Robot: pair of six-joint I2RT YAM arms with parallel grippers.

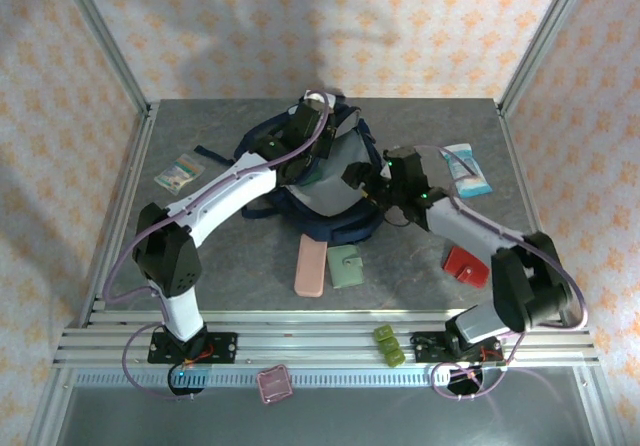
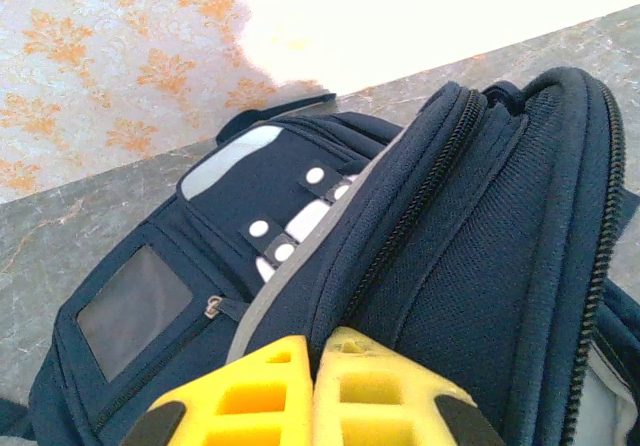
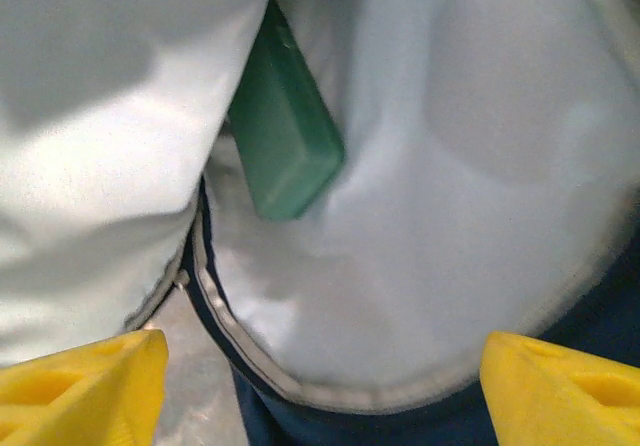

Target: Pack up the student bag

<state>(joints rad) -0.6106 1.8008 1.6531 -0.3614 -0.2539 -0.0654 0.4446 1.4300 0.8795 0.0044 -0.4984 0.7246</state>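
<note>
- The grey table (image 1: 250, 266) takes up the middle of my overhead view, with the arm bases along its lower edge.
- The student bag (image 1: 335, 171) lies at the centre of the table, towards the top of the frame. Its mouth is spread and the pale lining faces up.
- The left arm (image 1: 215, 201) slants from lower left up to the bag's upper edge. The right arm (image 1: 470, 228) reaches in from lower right to the bag's right side.
- The left gripper (image 2: 315, 396) sits at the bottom centre of its wrist view, yellow fingers pressed together. A navy fold of the bag (image 2: 470, 236) runs down into them. I think that fold is pinched, though the frame edge cuts off the contact.
- The right gripper (image 3: 320, 386) has its fingers far apart at the two bottom corners, holding nothing, over the bag's light lining (image 3: 480, 166).
- A green block (image 3: 285, 136) lies tilted in that lining, upper left of centre.
- Just below the bag lie a pink case (image 1: 311, 266) and, beside it, a green wallet (image 1: 347, 265).
- A red item (image 1: 466, 265) shows under the right arm.
- One packet (image 1: 180, 172) lies at left, another packet (image 1: 466, 169) at right.
- On the rails at the bottom are a pink square (image 1: 273, 383) and a small olive piece (image 1: 388, 345).
</note>
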